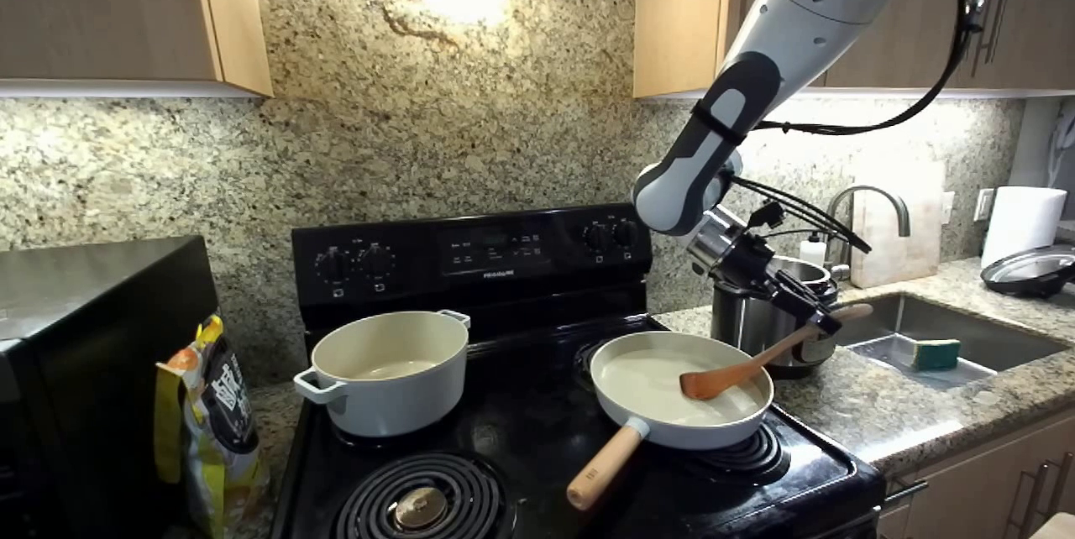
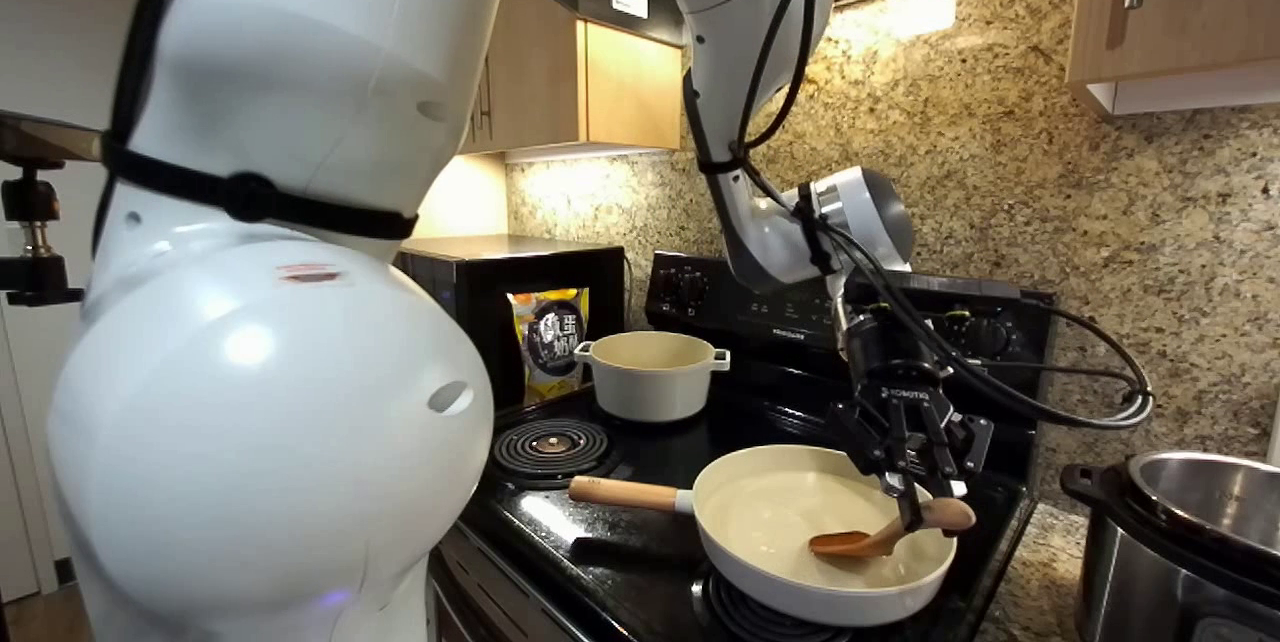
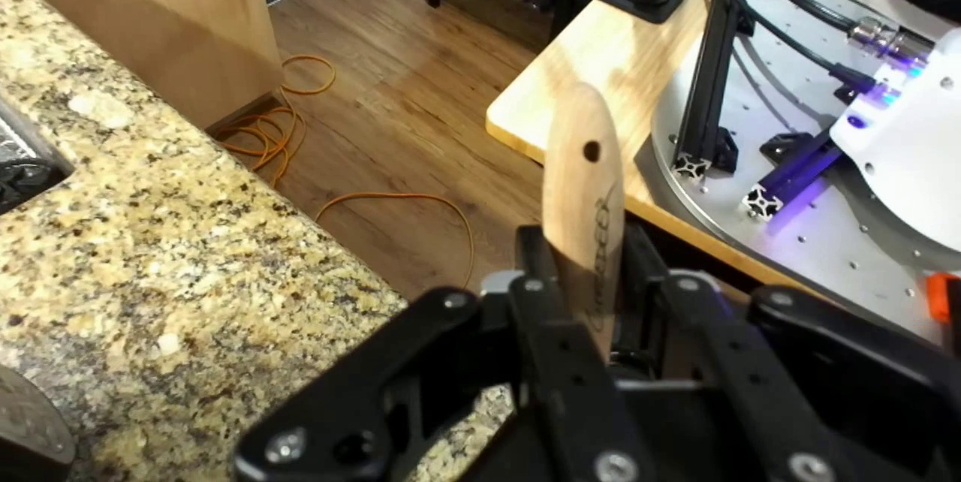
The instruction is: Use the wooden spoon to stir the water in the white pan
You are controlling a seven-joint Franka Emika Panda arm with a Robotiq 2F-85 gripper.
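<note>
The white pan point(image 1: 672, 436) sits on the stove's front right burner, also in an exterior view point(image 2: 830, 604). Its wooden handle point(image 1: 605, 466) points away from my gripper. The water point(image 1: 645, 379) shows only faintly inside. My gripper point(image 1: 823, 322) is shut on the wooden spoon point(image 1: 714, 382) near the handle's end, above the pan's rim. The spoon is tilted, its head low inside the pan, also in an exterior view point(image 2: 842, 544). I cannot tell whether it touches the bottom. In the wrist view the handle point(image 3: 582, 167) stands between my fingers point(image 3: 582, 249); the head is out of view.
A deeper white pot point(image 1: 395, 400) with two side handles stands on a back burner point(image 2: 650, 394). A steel pot point(image 1: 737, 316) point(image 2: 1135, 562) stands on the counter close by my gripper. The sink point(image 1: 1025, 346) with a sponge point(image 1: 936, 354) lies beyond it. A snack bag point(image 1: 222, 413) leans by the microwave.
</note>
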